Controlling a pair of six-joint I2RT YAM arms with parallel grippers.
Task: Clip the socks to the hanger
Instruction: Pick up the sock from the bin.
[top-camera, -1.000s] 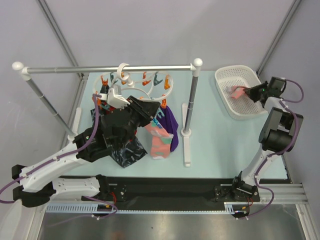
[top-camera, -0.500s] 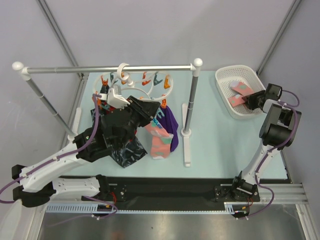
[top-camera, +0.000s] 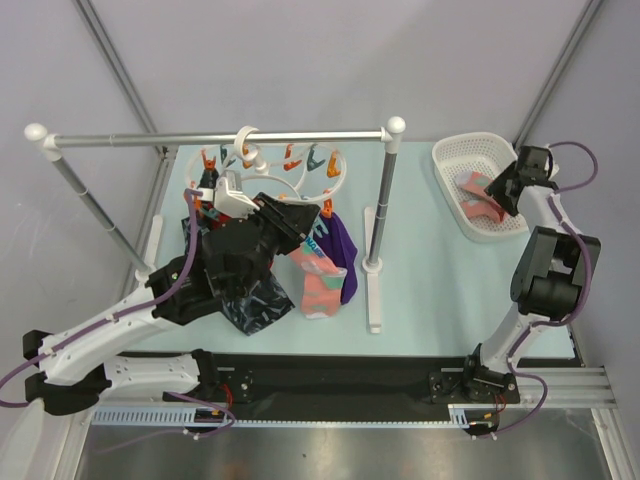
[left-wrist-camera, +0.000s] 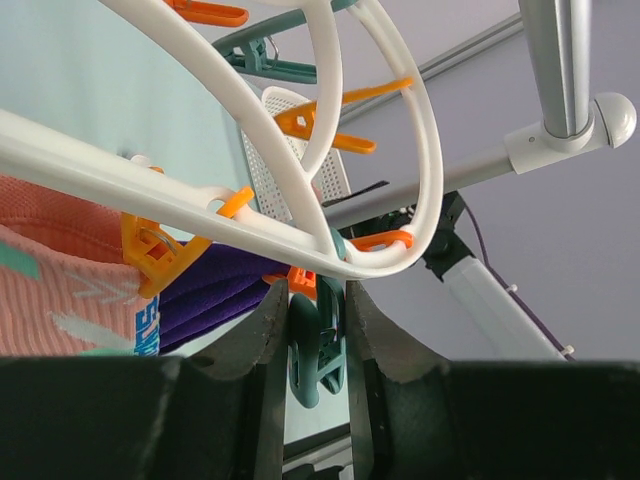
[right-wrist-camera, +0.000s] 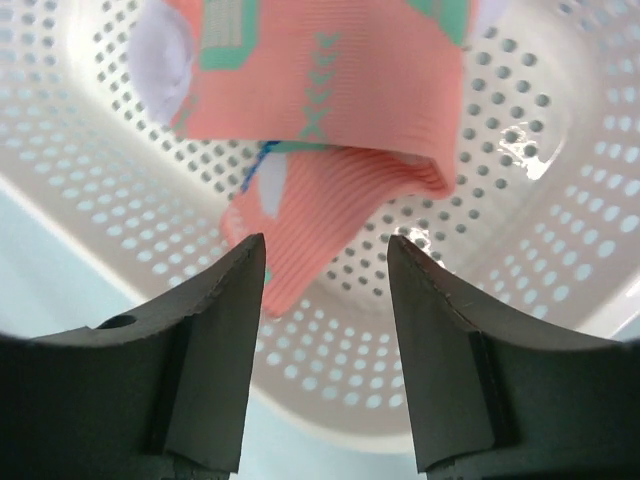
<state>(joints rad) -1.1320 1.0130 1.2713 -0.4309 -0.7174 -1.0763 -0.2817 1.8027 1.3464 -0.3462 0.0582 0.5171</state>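
The white oval hanger (top-camera: 337, 172) hangs by its hook from the rail, with orange and teal clothespins dangling from it. My left gripper (top-camera: 312, 214) is shut on a teal clothespin (left-wrist-camera: 316, 350) just under the hanger's ring (left-wrist-camera: 432, 150). A salmon-pink sock (top-camera: 320, 287) with teal patches hangs clipped there, and it also shows in the left wrist view (left-wrist-camera: 60, 265). Another salmon-pink sock (top-camera: 476, 190) lies folded in the white basket (top-camera: 450, 153). My right gripper (top-camera: 503, 190) hovers open over that sock (right-wrist-camera: 330, 90), with nothing between its fingers.
A purple cloth (top-camera: 343, 240) and a dark navy patterned cloth (top-camera: 256, 300) hang from the hanger beside the sock. The grey rail (top-camera: 200, 138) with white ball ends stands on a post (top-camera: 381, 210) with a white foot (top-camera: 373, 300). The perforated basket wall (right-wrist-camera: 530, 200) surrounds my right fingers.
My right gripper has opened and let go of the salmon-pink sock, which now lies in the basket, and its wrist has swung over the basket. The left arm has not moved.
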